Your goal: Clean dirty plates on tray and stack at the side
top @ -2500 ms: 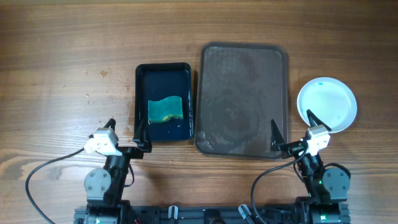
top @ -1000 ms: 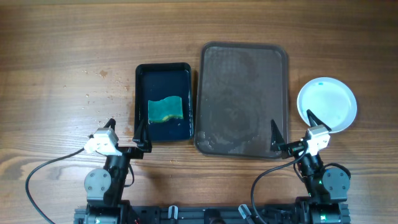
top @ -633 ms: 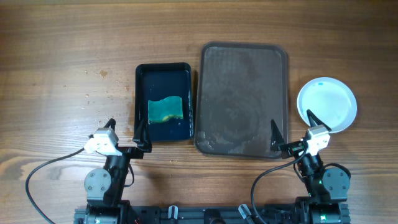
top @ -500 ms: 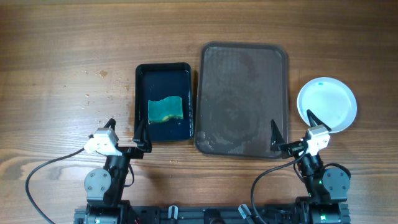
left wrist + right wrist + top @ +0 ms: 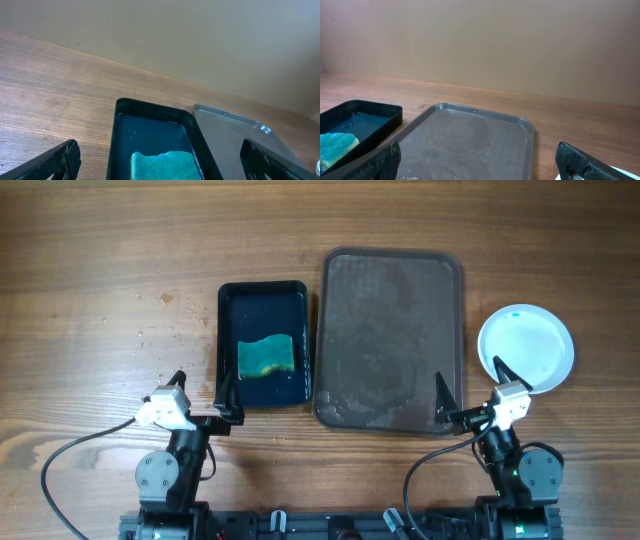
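The large dark brown tray (image 5: 392, 340) lies at the table's centre right with nothing on it; it also shows in the right wrist view (image 5: 465, 145) and the left wrist view (image 5: 235, 145). A white plate (image 5: 526, 348) with a small blue-green mark on its rim sits on the table right of the tray; whether it is a single plate or a stack, and so how many plates there are, cannot be told. My left gripper (image 5: 200, 392) is open and empty at the near table edge, below the black tray. My right gripper (image 5: 468, 388) is open and empty at the tray's near right corner.
A smaller glossy black tray (image 5: 262, 345) with dark liquid holds a green sponge (image 5: 266, 355) left of the brown tray; both show in the left wrist view, tray (image 5: 145, 130) and sponge (image 5: 162, 165). Small crumbs or specks (image 5: 165, 298) lie on the wood at the left.
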